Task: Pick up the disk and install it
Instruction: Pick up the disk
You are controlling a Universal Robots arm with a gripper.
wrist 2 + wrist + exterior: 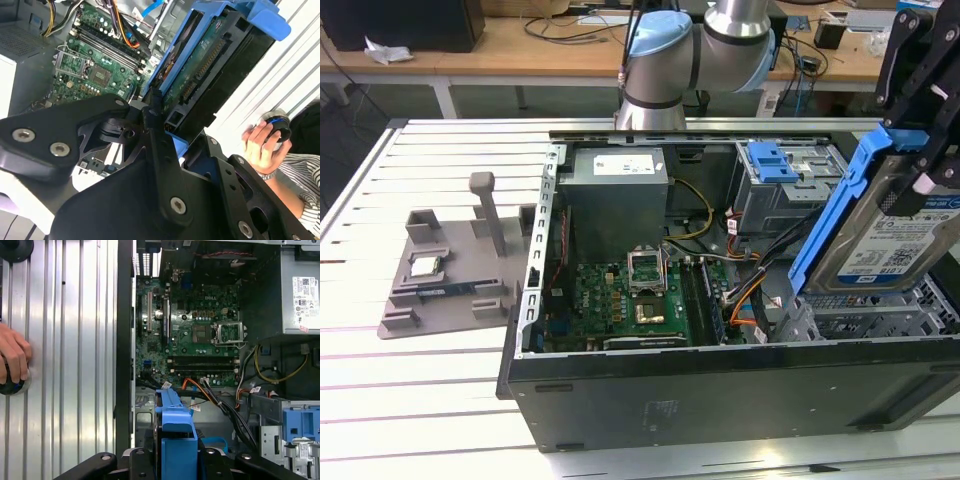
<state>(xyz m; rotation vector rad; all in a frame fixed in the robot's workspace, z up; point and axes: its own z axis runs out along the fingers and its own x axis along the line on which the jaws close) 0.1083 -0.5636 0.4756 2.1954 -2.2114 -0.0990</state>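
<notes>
Gripper (920, 160) clenched on the upper edge of the disk (895, 245) (blue bracket around it), which hangs tilted just beneath it; farther below lies the open computer case (720, 385).

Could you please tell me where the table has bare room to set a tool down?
The slatted table is bare on the near side of the grey fixture, and behind it toward the far edge. Inside the computer case it is crowded: cables pack beside the drive cage, with the gripper holding the disk above.
</notes>
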